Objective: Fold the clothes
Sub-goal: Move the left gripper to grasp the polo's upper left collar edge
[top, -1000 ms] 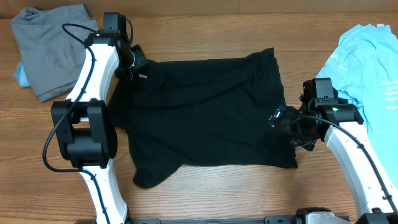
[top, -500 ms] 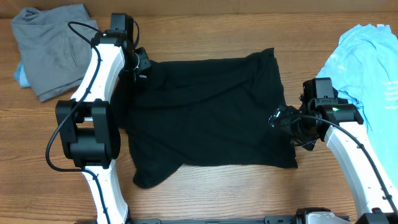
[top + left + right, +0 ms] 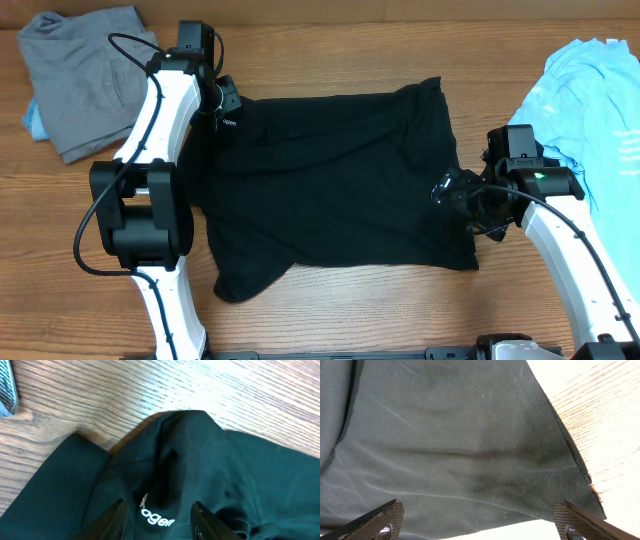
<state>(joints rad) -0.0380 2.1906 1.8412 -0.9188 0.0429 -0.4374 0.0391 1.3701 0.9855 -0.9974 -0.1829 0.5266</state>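
Observation:
A black t-shirt (image 3: 330, 180) lies spread flat on the wooden table, its collar with a white label at the upper left. My left gripper (image 3: 222, 108) is open above that collar; in the left wrist view the fingers (image 3: 157, 517) straddle the white label on the black cloth (image 3: 200, 450). My right gripper (image 3: 462, 200) is open over the shirt's right edge; in the right wrist view the fingers (image 3: 480, 522) are spread wide above the cloth (image 3: 450, 435), holding nothing.
A crumpled grey garment (image 3: 80, 75) lies at the back left with a bit of blue cloth under it. A light blue shirt (image 3: 595, 95) lies at the far right. Bare wood (image 3: 350, 310) shows in front of the black shirt.
My left gripper shifted slightly right and toward the shirt's collar between one second ago and half a second ago, then held still. The right arm has not moved.

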